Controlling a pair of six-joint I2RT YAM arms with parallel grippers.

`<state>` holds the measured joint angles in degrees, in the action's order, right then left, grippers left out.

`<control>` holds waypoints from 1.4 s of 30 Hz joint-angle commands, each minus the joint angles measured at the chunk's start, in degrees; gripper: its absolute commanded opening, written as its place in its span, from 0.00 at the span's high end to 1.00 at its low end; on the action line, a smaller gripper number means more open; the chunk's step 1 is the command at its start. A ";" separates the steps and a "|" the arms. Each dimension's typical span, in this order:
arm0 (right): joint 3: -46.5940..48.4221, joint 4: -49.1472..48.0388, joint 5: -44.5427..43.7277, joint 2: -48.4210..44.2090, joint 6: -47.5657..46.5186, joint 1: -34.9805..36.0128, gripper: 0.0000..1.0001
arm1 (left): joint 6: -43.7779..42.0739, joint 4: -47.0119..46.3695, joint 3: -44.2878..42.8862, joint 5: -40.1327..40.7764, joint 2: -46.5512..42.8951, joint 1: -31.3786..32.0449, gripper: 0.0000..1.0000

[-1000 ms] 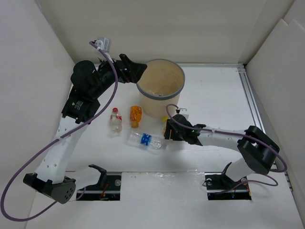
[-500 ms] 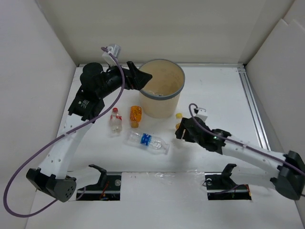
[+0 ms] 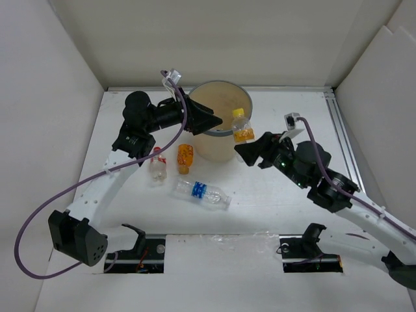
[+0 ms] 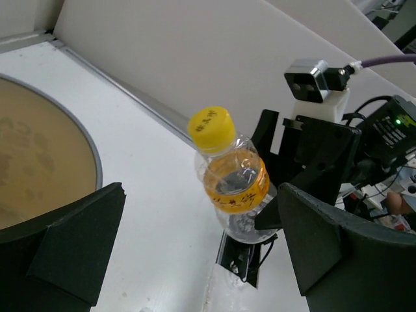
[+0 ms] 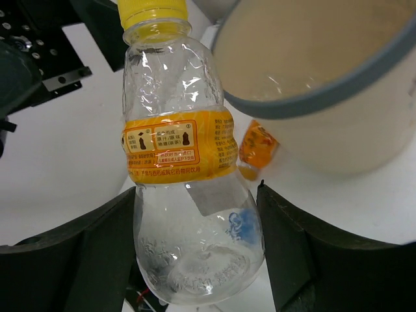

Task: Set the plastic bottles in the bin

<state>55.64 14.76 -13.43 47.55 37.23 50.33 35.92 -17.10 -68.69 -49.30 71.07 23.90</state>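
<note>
My right gripper (image 3: 250,151) is shut on a clear bottle with a yellow cap and orange label (image 3: 242,126) and holds it raised beside the right rim of the tan bin (image 3: 221,144). The bottle fills the right wrist view (image 5: 185,195) and shows in the left wrist view (image 4: 234,179). My left gripper (image 3: 218,123) is open and empty over the bin's left rim (image 4: 71,140). On the table lie a short orange bottle (image 3: 185,157), a red-capped clear bottle (image 3: 157,164) and a blue-labelled clear bottle (image 3: 201,193).
White walls close in the table on the left, back and right. A metal rail (image 3: 342,140) runs along the right side. The two arm bases sit at the near edge.
My right gripper has lifted the yellow-capped bottle off the table and carried it up and back to the bin's right rim. My left gripper has moved right, over the bin's left rim.
</note>
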 commanded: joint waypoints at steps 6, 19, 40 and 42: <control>8.96 -13.79 10.25 9.84 -6.47 0.39 1.00 | 1.78 -8.74 1.97 -5.55 -3.39 -0.17 0.00; 15.64 -18.37 17.74 17.22 -5.15 0.39 1.00 | 7.75 -15.84 2.50 -4.42 -1.73 -0.17 0.24; 8.44 -0.88 -10.48 8.36 -8.58 -1.98 0.00 | -6.56 -2.87 -23.05 18.88 19.43 -0.17 0.98; 7.30 -0.09 -9.25 7.21 -11.30 -1.99 0.00 | -7.09 -0.92 -25.00 18.89 21.82 -0.17 0.77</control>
<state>64.20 10.98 -19.64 56.40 29.21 48.86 33.78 -21.37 -89.76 -34.89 90.74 23.83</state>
